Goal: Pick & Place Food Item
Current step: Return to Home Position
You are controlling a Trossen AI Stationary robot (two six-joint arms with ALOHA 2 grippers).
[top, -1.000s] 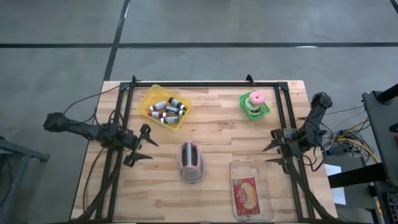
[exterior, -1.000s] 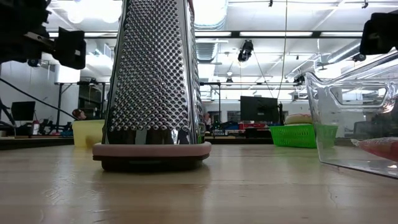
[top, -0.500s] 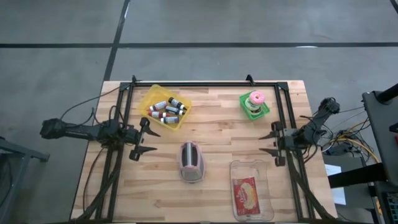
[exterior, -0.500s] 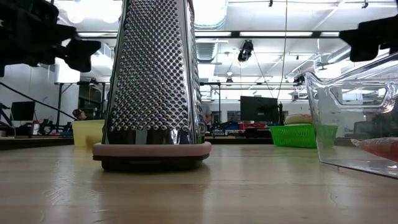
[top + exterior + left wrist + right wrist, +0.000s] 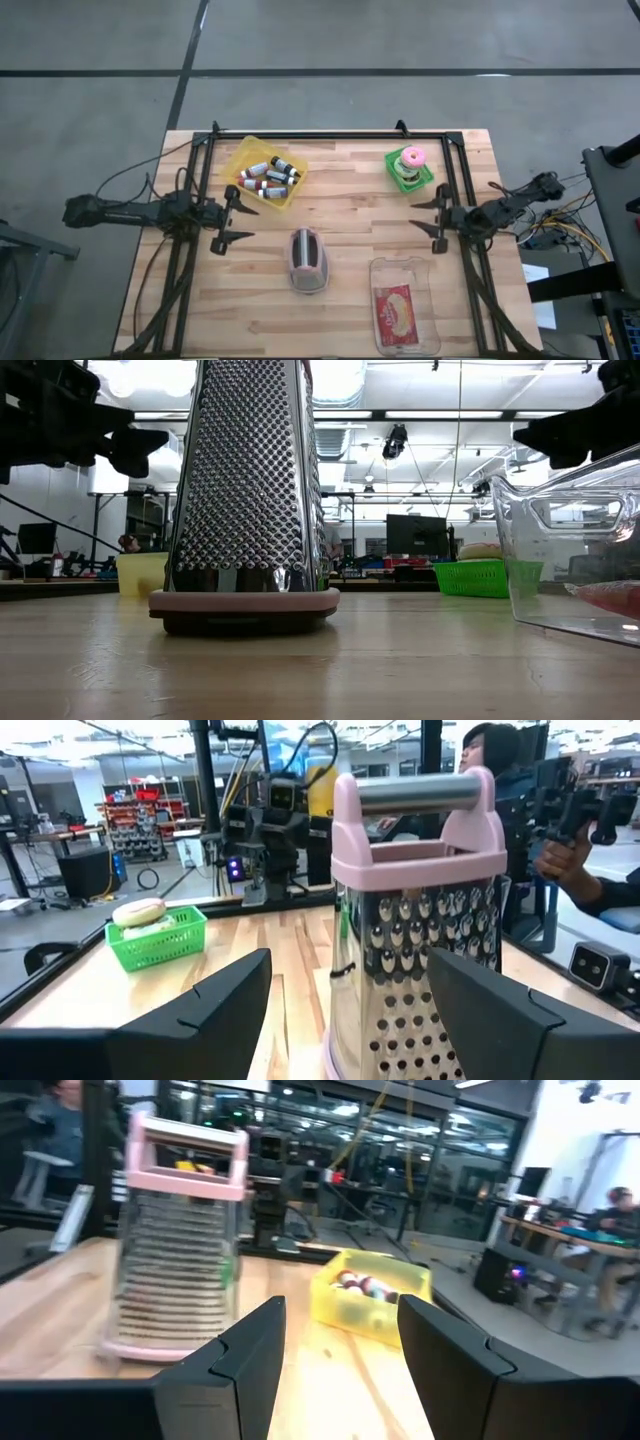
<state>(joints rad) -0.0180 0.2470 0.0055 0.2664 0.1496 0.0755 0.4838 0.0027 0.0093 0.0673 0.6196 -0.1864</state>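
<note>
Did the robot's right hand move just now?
Yes. From above, the right hand has slid away from the clear bin, toward the green bin.

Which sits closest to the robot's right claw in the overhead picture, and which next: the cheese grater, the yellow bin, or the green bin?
Measured from the right gripper, which is open at the table's right side, in the high view:
1. Green bin, just beyond it toward the table's far right corner.
2. Cheese grater, mid-table, toward the left arm.
3. Yellow bin, across the table at the far left.
</note>
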